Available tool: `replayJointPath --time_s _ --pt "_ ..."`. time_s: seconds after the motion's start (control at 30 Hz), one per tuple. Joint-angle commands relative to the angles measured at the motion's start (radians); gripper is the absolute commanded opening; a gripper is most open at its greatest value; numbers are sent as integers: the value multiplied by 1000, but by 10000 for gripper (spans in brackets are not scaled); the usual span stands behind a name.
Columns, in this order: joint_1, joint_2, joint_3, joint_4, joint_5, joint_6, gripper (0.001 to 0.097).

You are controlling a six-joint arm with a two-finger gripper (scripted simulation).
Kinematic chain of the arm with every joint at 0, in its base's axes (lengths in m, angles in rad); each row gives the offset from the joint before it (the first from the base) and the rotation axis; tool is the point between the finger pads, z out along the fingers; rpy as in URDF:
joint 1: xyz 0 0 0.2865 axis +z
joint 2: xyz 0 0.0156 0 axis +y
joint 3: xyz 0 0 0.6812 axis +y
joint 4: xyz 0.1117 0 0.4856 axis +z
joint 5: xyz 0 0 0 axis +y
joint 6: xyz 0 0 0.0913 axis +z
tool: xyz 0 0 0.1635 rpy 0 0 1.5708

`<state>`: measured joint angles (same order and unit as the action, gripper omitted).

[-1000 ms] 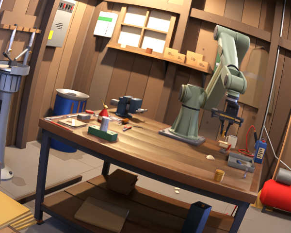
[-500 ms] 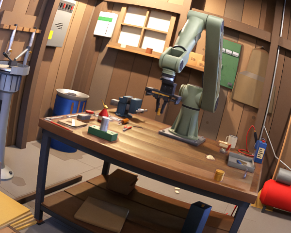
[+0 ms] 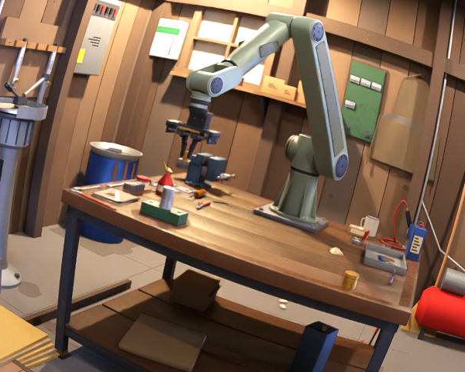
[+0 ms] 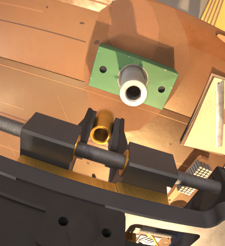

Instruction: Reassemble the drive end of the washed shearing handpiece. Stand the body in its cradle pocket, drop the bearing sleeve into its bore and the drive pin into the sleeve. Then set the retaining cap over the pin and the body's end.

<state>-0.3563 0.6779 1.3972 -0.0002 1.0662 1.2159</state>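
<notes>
At the left end of the workbench sits the green cradle point(image 3: 164, 213) point(image 4: 133, 76). The grey handpiece body point(image 3: 167, 197) point(image 4: 133, 86) stands upright in its pocket, bore open at the top. The brass bearing sleeve point(image 4: 102, 129) point(image 3: 185, 155) is held upright in my closed gripper point(image 3: 189, 153) point(image 4: 102, 128), in the air behind and above the cradle. In the wrist camera the sleeve sits just short of the body's bore. The yellow retaining cap point(image 3: 350, 279) stands near the bench's right front edge. A small pale part point(image 3: 336, 251) lies near it; I cannot tell if it is the drive pin.
Behind the cradle stand a red oil can point(image 3: 165, 183) and a blue vice point(image 3: 206, 168). A pad with a ruler point(image 4: 213, 117) and hand tools lie to the left. The arm's base point(image 3: 296, 202) stands mid-bench. A grey tray point(image 3: 385, 258) sits at the right end.
</notes>
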Motion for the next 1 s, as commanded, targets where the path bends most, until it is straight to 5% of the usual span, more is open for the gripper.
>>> replayJointPath --time_s 0.0,0.97 --pt "-5 1 -5 1 2 -8 48" --pt "-43 35 -8 0 -27 -45 48"
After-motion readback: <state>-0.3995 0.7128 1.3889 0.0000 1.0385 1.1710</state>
